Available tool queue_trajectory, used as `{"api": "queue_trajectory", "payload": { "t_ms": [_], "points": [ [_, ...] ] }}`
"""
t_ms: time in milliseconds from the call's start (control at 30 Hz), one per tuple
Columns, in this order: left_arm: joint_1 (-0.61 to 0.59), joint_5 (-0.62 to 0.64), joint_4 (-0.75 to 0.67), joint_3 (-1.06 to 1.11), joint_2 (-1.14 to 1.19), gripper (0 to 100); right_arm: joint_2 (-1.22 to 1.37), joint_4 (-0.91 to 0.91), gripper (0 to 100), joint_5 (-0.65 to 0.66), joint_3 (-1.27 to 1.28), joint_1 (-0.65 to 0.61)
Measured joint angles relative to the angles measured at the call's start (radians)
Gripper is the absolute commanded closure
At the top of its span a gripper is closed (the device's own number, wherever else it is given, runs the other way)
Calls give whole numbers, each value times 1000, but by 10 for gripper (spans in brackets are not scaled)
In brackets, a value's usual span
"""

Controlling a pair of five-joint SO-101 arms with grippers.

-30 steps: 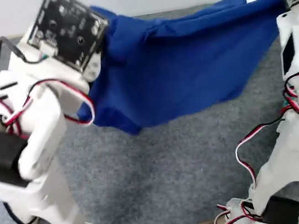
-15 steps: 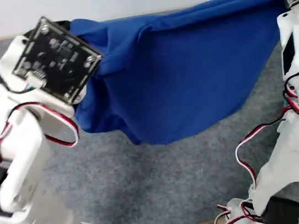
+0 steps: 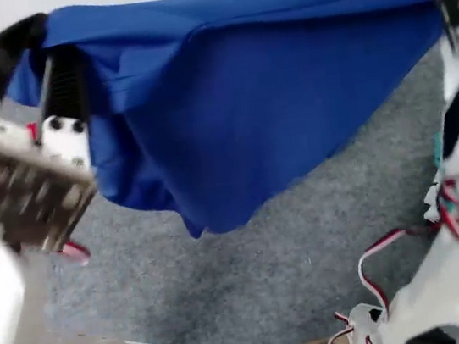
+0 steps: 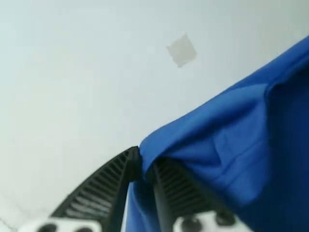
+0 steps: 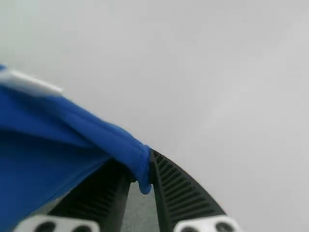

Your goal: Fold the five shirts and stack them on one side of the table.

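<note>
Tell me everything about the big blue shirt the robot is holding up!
The blue shirt is soft, plain cloth, spread wide and held up like a banner. The left gripper pinches one top corner and the right gripper pinches the other, near a small white tag. The top edge is pulled fairly straight; the rest hangs in loose folds, sagging to a point over the grey table. Whether it touches the table is unclear.

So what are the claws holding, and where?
The blue shirt: the left gripper pinches one end of its top edge, the right gripper the other.
</note>
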Motion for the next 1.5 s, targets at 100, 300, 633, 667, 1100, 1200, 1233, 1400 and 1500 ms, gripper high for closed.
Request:
{"api": "queue_trajectory", "payload": {
  "t_ms": [100,300,633,667,1100,1200,1233,1400,1500],
  "points": [
    [-5,-5,0,-72,-2,998,-57,0,988,0,0,5],
    [-6,-66,9,-221,-8,998,-167,0,988,0,0,14],
    [-12,-87,38,-259,-144,998,-338,129,988,41,-2,18],
    [-14,-87,38,-226,-176,998,-351,144,988,48,-2,18],
    [-17,-87,38,605,-687,998,-423,350,988,64,34,18],
    [-17,-94,38,793,-756,998,-420,350,988,64,150,18],
    [-17,-94,38,850,-769,998,-420,345,988,64,195,18],
    [-17,-94,2,1079,-789,998,-428,213,988,64,428,18],
    [-17,-94,-91,1220,-789,998,-428,97,988,64,575,15]
  ]
}}
